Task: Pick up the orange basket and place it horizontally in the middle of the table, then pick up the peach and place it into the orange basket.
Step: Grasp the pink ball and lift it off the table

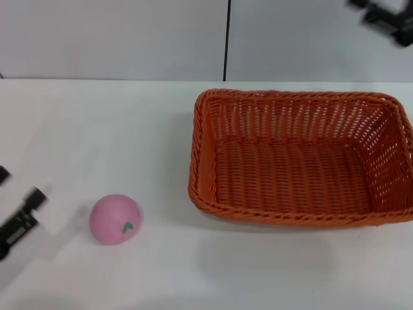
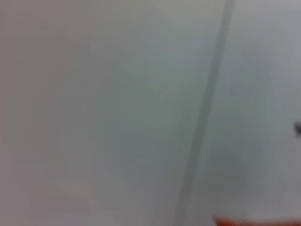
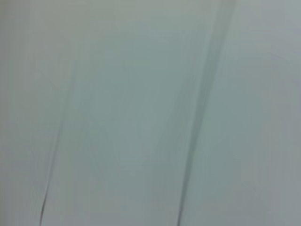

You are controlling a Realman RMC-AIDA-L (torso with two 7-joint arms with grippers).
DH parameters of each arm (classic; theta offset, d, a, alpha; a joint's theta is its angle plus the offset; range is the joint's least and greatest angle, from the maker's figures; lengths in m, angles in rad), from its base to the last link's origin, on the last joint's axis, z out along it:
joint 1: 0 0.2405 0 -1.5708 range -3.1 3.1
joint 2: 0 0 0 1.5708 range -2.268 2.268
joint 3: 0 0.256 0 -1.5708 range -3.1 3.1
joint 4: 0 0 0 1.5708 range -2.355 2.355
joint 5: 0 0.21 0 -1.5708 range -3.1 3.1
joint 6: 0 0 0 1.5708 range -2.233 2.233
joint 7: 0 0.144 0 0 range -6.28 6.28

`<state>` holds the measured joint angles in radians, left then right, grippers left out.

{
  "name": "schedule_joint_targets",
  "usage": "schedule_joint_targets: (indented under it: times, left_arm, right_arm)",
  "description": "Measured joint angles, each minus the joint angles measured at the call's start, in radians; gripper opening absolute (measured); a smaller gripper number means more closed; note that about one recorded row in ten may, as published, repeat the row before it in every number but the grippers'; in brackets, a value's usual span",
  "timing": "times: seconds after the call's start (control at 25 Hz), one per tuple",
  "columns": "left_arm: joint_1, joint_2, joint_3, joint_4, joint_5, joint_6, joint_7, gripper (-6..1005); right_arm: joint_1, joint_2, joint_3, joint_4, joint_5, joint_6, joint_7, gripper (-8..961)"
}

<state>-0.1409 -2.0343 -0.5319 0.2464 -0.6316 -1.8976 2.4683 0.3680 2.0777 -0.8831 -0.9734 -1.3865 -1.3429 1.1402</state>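
The basket (image 1: 300, 158) sits empty at the desk's (image 1: 97, 129) right side; the peach (image 1: 115, 219) lies near the front-left; left hand (image 1: 19, 206) beside it, released; right hand (image 1: 386, 18) raised, grip unclear.

The orange basket (image 1: 300, 158) and both grippers are cut by the head view's edges.

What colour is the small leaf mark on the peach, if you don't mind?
Green, on the pink peach; the head view shows it best.
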Motion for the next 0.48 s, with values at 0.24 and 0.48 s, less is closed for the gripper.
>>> schedule_joint_targets:
  times: [0.24, 0.48]
  left_arm:
    - [-0.067, -0.026, 0.226, 0.129, 0.000, 0.068, -0.053, 825]
    - [-0.096, -0.028, 0.295, 0.124, 0.000, 0.183, -0.053, 825]
  right_arm:
    - [-0.128, 0.002, -0.011, 0.169, 0.323, -0.179, -0.035, 554]
    - [-0.179, 0.002, 0.000, 0.354, 0.473, -0.334, -0.101, 553]
